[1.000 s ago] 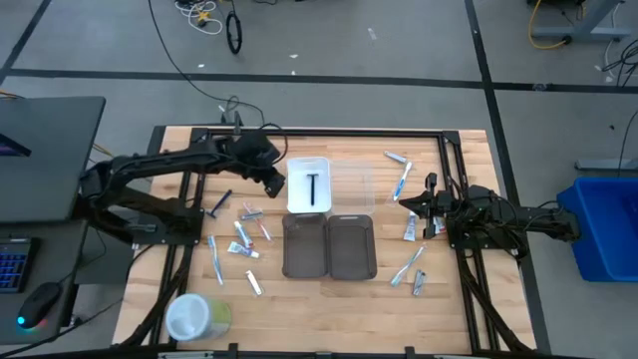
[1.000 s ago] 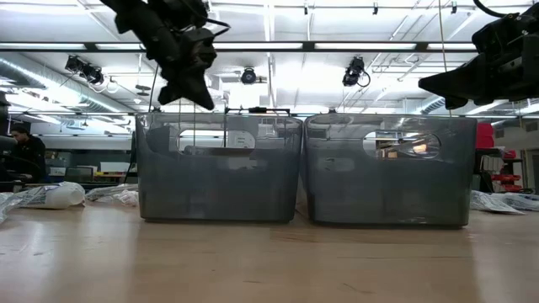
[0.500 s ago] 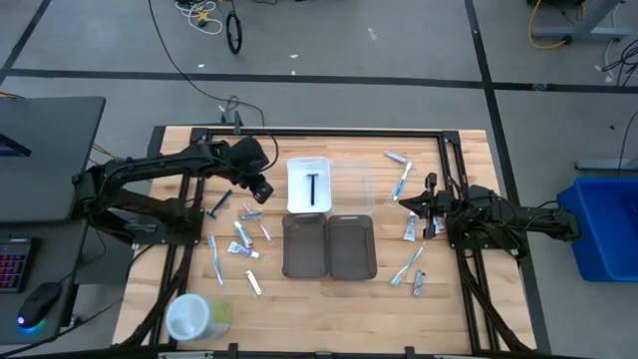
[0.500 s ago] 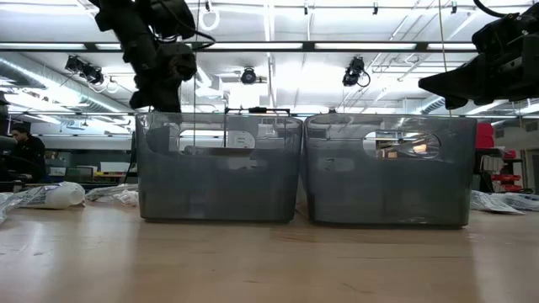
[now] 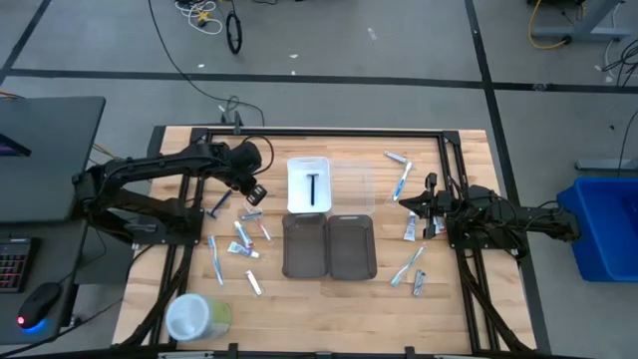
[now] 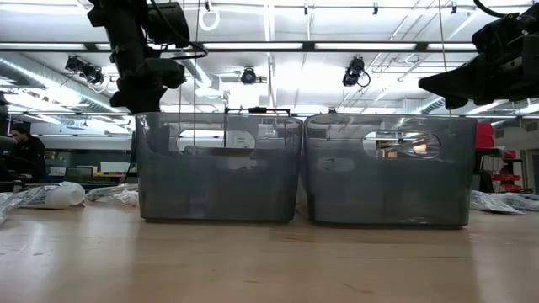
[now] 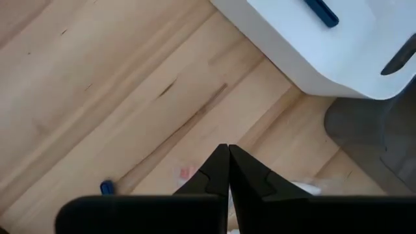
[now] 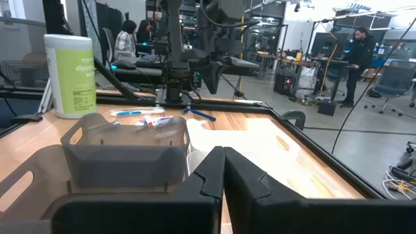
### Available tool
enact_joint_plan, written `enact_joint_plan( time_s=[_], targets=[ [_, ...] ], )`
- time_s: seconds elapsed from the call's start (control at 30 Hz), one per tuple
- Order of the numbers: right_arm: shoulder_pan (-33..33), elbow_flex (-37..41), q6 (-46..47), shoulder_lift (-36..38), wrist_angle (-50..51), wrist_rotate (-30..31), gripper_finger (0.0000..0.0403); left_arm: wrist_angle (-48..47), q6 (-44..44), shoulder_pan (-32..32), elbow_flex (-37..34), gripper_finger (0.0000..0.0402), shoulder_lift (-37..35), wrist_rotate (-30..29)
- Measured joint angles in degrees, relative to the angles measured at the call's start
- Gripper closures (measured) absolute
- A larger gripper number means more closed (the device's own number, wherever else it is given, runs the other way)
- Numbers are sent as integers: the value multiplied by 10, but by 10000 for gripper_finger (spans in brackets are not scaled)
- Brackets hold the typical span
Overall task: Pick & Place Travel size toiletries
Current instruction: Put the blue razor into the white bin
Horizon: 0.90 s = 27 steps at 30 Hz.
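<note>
Wooden table (image 5: 399, 140) | grey trays (image 5: 329, 245) mid-table | both arms' fingers together, empty

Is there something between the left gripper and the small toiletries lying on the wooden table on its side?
Nothing visible blocks it. The left gripper, shut, hangs above bare wood with the small white tubes lying loose just beyond it. The white rectangular tray sits to one side, out of that path.

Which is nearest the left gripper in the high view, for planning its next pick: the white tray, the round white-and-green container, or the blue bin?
1. White tray, just right of the left gripper.
2. Round white-and-green container, at the table's near-left corner.
3. Blue bin, off the table's right side.
</note>
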State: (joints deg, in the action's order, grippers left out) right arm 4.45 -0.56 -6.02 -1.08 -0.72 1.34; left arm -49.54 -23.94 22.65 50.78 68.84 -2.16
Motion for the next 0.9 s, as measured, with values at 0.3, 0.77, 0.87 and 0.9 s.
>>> enact_joint_plan(
  time_s=[0.3,0.77,0.87,0.9],
  targets=[
    [0,0,0,0,0,0,390,-54,-17,75,0,384,0,15],
    [0,0,0,0,0,0,390,-116,33,175,0,391,0,6],
    [0,0,0,0,0,0,389,-116,39,180,0,382,0,6],
    [0,0,0,0,0,0,389,-116,40,180,0,381,0,6]
  ],
)
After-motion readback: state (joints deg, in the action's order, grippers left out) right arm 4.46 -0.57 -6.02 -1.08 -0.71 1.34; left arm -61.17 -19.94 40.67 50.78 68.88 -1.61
